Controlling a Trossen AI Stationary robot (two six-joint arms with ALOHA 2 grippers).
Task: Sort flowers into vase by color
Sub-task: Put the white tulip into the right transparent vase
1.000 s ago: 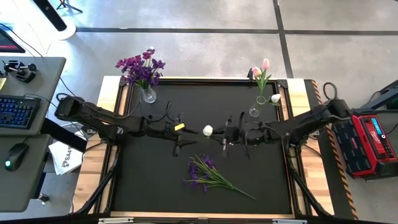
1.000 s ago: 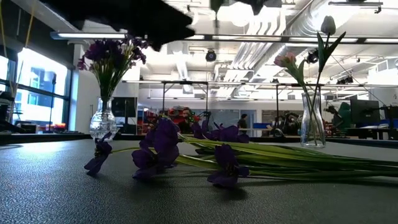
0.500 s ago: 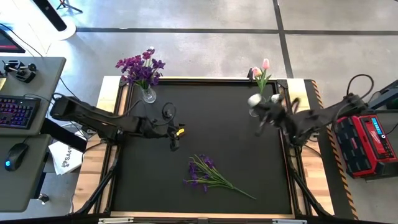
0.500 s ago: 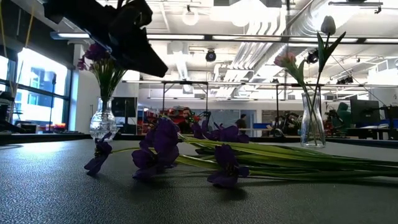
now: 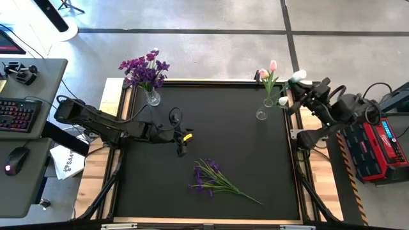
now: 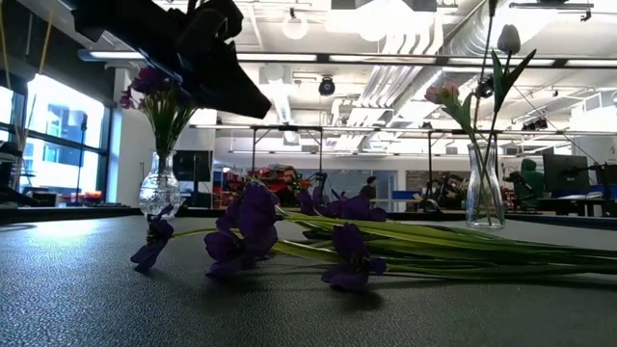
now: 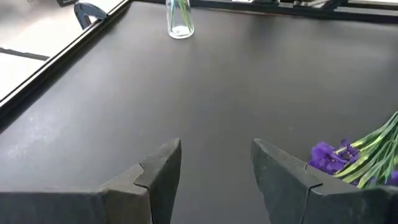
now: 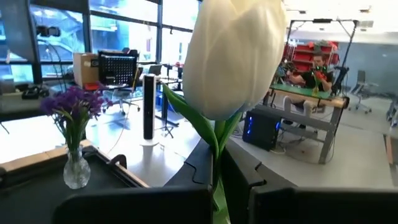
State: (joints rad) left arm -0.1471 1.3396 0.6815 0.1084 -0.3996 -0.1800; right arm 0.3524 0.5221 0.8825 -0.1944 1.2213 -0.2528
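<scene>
My right gripper point(image 5: 307, 84) is up over the table's far right edge, shut on a white tulip point(image 8: 233, 56) whose bud point(image 5: 298, 75) stands beyond its fingertips. Beside it a clear vase point(image 5: 261, 114) holds pink tulips point(image 5: 268, 71). At the far left a second vase point(image 5: 152, 97) holds purple flowers point(image 5: 144, 69). A bunch of purple flowers point(image 5: 214, 179) lies flat on the black mat near the middle. My left gripper point(image 7: 216, 168) hangs open above the mat, left of that bunch, with nothing between its fingers. My right gripper pinches the white tulip's green stem point(image 8: 217, 163) between its two fingers, just below the bud. The fingers lie about level and the bud sticks out past them. The flower is lifted clear of the table; the rest of the stem is hidden behind the gripper.
The black mat point(image 5: 243, 147) has a raised black frame point(image 5: 307, 185) around it. A red case point(image 5: 377, 144) stands right of the table. A desk with keyboard and mouse point(image 5: 19, 115) is on the left.
My right gripper has carried the white tulip from the middle of the table up and toward the far right corner, turning level. My left gripper has stayed near the middle and tipped its fingers downward.
</scene>
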